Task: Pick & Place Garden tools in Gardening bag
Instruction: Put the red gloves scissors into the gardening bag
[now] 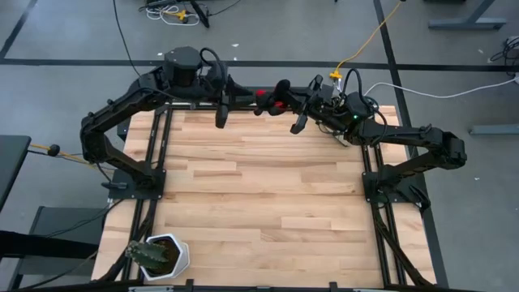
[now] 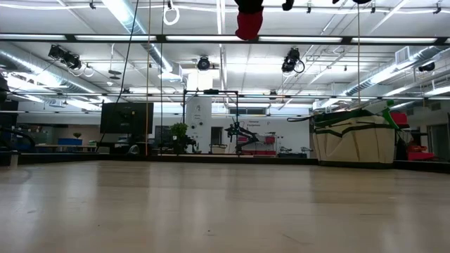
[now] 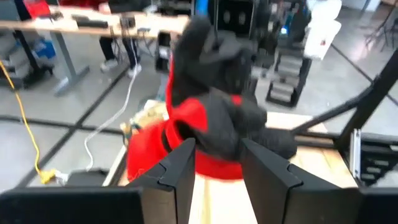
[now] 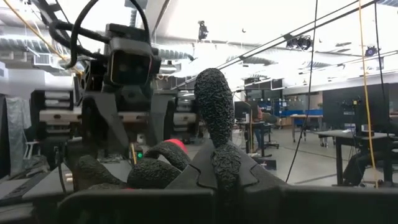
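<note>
The potted plant (image 1: 156, 256) is sitting nearest the overhead camera's lower edge, at the table (image 1: 259, 203) corner well apart from both arms. Across the table from that pot, along the far edge, the left gripper (image 1: 258, 100) and the right gripper (image 1: 285, 91) are meeting, with the red-and-black glove (image 1: 272, 96) held by the right one only.

In the low view the glove (image 2: 248, 21) is hanging from above, high over the tabletop, while the beige gardening bag (image 2: 355, 137) with green trim is standing at the table's far side, well away from the pot.

In the left wrist view the left gripper (image 3: 217, 171) is holding its jaws part open just short of the glove (image 3: 211, 121)'s red cuff.

In the right wrist view the right gripper (image 4: 214, 177) is apparently pinching the glove (image 4: 211, 118)'s dark textured fingers, though its own jaws are largely hidden.
</note>
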Robot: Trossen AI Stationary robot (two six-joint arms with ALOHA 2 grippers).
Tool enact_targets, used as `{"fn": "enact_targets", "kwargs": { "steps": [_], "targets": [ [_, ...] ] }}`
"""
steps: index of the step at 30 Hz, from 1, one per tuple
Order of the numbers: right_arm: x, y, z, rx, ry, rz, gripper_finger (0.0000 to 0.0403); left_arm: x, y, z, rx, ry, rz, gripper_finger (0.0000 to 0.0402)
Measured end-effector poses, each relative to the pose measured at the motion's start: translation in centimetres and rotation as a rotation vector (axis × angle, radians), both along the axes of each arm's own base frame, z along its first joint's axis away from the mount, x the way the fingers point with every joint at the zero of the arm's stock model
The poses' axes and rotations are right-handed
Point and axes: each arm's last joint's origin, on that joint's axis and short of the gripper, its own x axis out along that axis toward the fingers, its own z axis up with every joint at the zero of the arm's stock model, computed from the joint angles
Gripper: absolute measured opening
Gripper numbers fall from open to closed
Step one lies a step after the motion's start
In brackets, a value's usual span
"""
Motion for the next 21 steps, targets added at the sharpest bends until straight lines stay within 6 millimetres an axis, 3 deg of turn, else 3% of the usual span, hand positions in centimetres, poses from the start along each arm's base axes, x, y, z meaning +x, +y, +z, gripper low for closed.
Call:
{"fn": "enact_targets", "kwargs": {
  "steps": [8, 21],
  "targets": [
    [0.0, 0.0, 0.0, 0.001, -0.003, 0.001, 0.0, 0.1, 0.1, -1.4, -0.015, 0.122, 0.009, 0.0133],
    [-0.1, 0.0, 0.1, 0.001, -0.004, 0.001, 0.0, 0.0, 0.3, -1.6, 0.031, 0.162, 0.098, 0.0117]
  ]
}}
